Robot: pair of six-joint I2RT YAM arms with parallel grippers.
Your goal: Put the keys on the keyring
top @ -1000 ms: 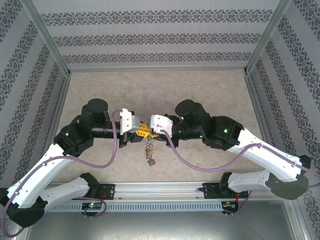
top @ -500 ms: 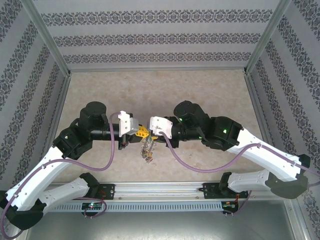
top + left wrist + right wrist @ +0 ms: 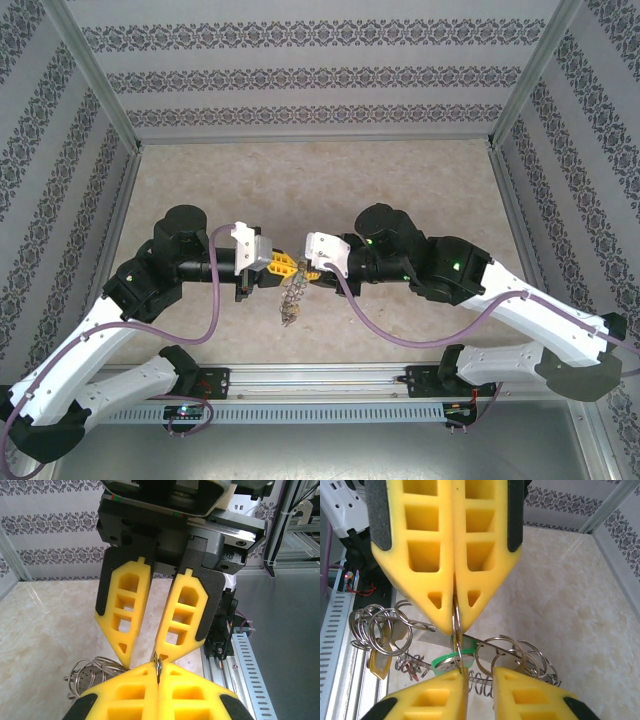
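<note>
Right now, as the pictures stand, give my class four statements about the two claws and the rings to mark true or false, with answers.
1. The left claw is shut on a thin metal ring. True.
2. The right claw is pressed tight shut. False: a clear gap shows between its two tips.
3. A green tag sits among the bunch of rings. True.
4. The two claws are at opposite ends of the table. False: they meet tip to tip, close together.
</note>
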